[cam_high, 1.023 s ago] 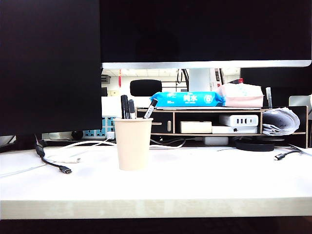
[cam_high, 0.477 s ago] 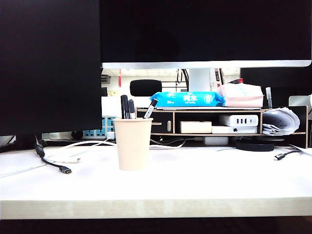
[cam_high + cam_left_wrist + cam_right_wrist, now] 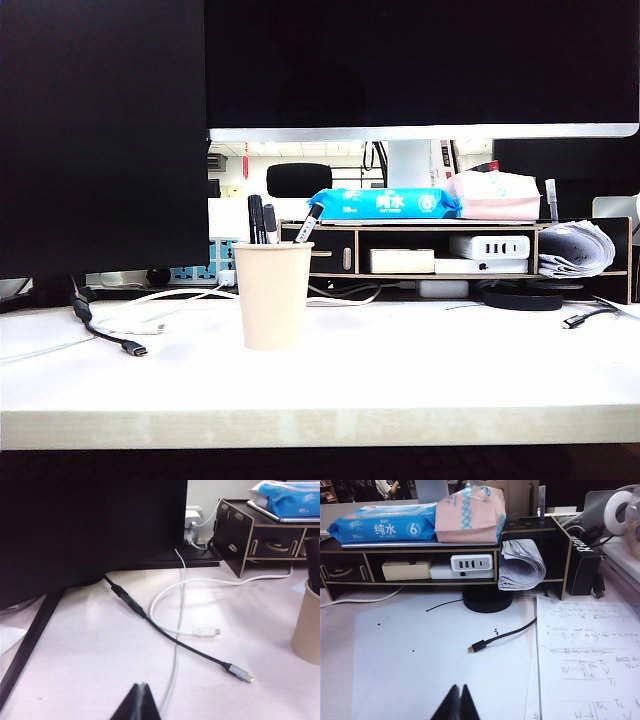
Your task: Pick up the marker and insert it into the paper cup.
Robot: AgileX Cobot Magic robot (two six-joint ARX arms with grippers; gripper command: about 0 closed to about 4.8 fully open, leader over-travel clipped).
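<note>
The cream paper cup [image 3: 273,294] stands upright on the white table, left of centre. Three pens rise out of it. The all-black marker [image 3: 254,218] stands at the cup's left side, beside a grey-barrelled pen [image 3: 270,224] and a slanted pen with a white band [image 3: 308,223]. In the left wrist view the cup [image 3: 307,627] is at the frame's edge with a dark shaft [image 3: 314,565] sticking out. My left gripper [image 3: 141,685] is shut and empty, low over the table, well away from the cup. My right gripper [image 3: 458,686] is shut and empty over white paper. Neither arm shows in the exterior view.
A black cable [image 3: 170,637] and a white cable [image 3: 202,631] lie between my left gripper and the cup. A monitor foot [image 3: 30,640] stands beside them. A dark desk organiser [image 3: 445,555] carries a blue wipes pack [image 3: 385,527]. A black cable [image 3: 500,635] and written sheets [image 3: 590,660] lie near my right gripper.
</note>
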